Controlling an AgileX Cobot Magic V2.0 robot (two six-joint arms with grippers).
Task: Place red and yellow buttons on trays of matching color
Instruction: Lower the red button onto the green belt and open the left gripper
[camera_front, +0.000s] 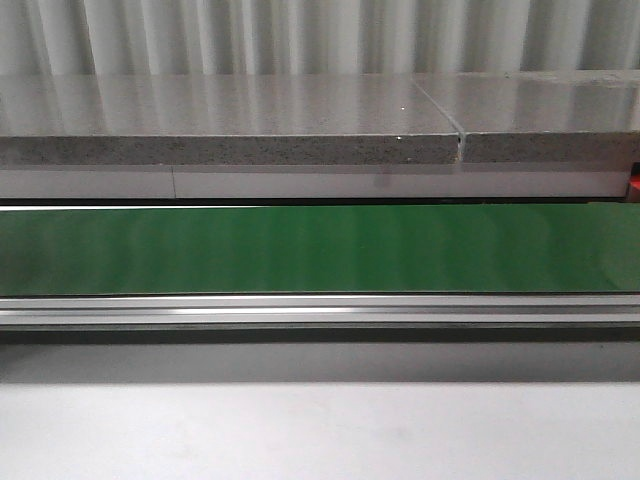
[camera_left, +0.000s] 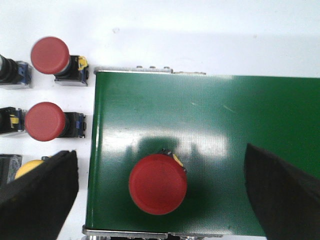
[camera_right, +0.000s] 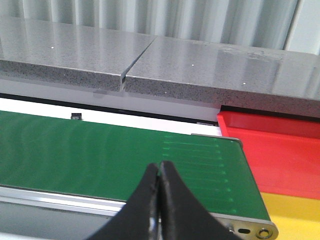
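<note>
End effector (camera_left: 160, 195) spread above red button (camera_left: 158, 184)

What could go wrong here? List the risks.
The red button sits on the green belt close to its near edge, so a nudge could tip it off. The open left gripper straddles it with one finger close to the yellow button, which it might bump.

The left gripper (camera_left: 160, 195) was spread wide, its two black fingers (camera_left: 40, 200) at about eight and four o'clock in its wrist view. The right gripper (camera_right: 159, 172) was pressed closed, fingertips touching, holding nothing.
</note>
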